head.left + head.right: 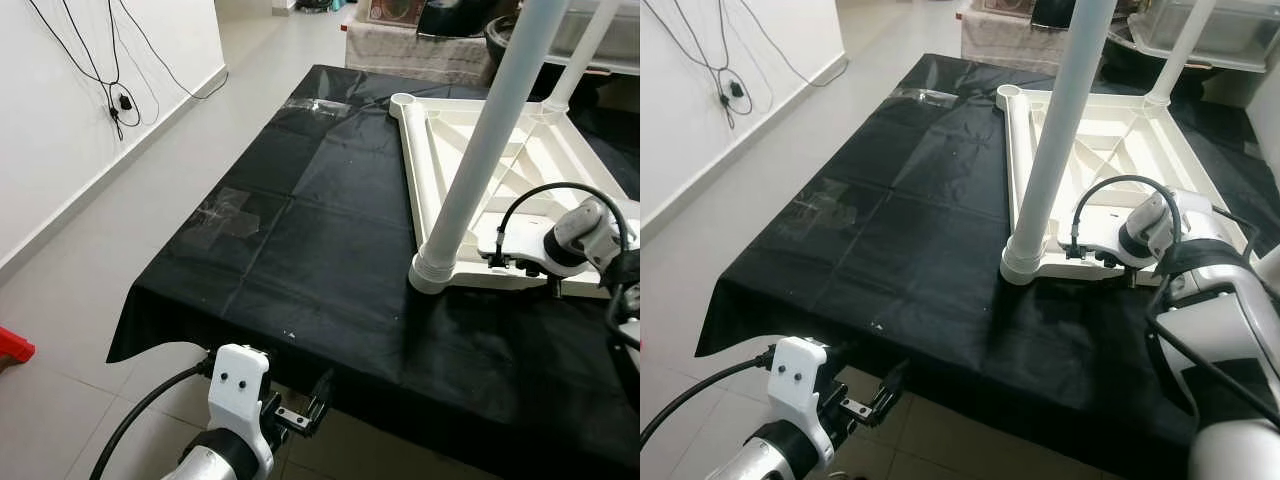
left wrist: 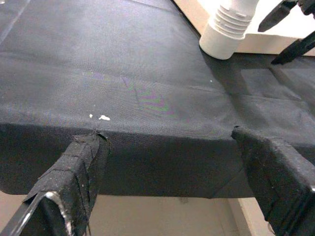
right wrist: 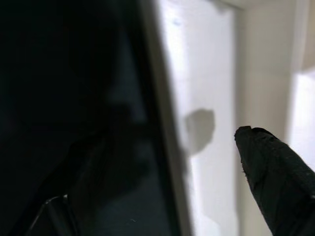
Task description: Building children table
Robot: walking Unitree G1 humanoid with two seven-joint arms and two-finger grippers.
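White tabletop lies upside down on black cloth, at the robot's right. One leg stands upright in near corner socket. Right gripper straddles near rim, jaws apart. Left gripper in front of cloth edge, jaws apart.

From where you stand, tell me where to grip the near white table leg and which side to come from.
Grip the near table leg on its smooth round shaft, a little above the ribbed collar, probably coming from the robot's left side over the black cloth. That side is open, while the upturned tabletop and the right gripper crowd the other. The left gripper, open in front of the table edge, is free.
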